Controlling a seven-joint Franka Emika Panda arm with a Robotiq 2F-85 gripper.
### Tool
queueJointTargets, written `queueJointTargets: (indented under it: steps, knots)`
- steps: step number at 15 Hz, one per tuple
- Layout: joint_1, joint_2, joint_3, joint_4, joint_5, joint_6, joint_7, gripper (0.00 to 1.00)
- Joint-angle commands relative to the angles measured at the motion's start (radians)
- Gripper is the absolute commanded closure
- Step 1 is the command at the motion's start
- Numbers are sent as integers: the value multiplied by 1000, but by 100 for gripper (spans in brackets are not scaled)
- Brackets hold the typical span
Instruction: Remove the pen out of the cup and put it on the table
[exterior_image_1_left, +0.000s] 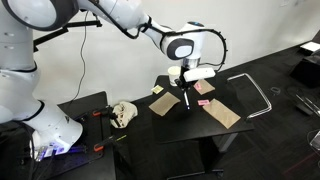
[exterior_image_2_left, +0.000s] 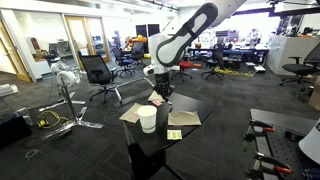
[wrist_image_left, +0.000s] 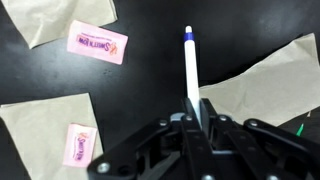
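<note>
Right up close in the wrist view is the black claw (wrist_image_left: 197, 113). Its two fingers are squeezed tight on the bottom end of the pen (wrist_image_left: 191, 70). The pen is white with a blue tip, and it points to 12 o'clock over the dark table (wrist_image_left: 150, 75). It is out of the cup. One pink packet (wrist_image_left: 97, 42) lies at 10 o'clock. Another sits at 8 o'clock on a paper napkin (wrist_image_left: 40, 115).

I think the pen could slip, because the claw holds only one end. If it is let go from high up, it may bounce or roll off the table edge. It could also land on a napkin and not on the bare table.

In an exterior view, the white cup (exterior_image_2_left: 148, 119) stands upright at 7 o'clock from the claw, near it. No pen sticks out of it. I cannot see down inside.
</note>
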Motion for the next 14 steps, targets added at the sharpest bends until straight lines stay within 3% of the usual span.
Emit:
queueJointTargets:
  steps: [1,2,3,5,11,14]
  knots:
    - [15,29,-13,39,-15,38,41,97]
    - [20,32,-17,42,-22,45,57,63]
    - [20,35,-17,44,-24,51,59,62]
    - [22,34,-19,43,-26,60,68,49]
    - [37,-27,-30,24,-37,73,132,3]
    - [40,-88,-27,12,-37,65,183,0]
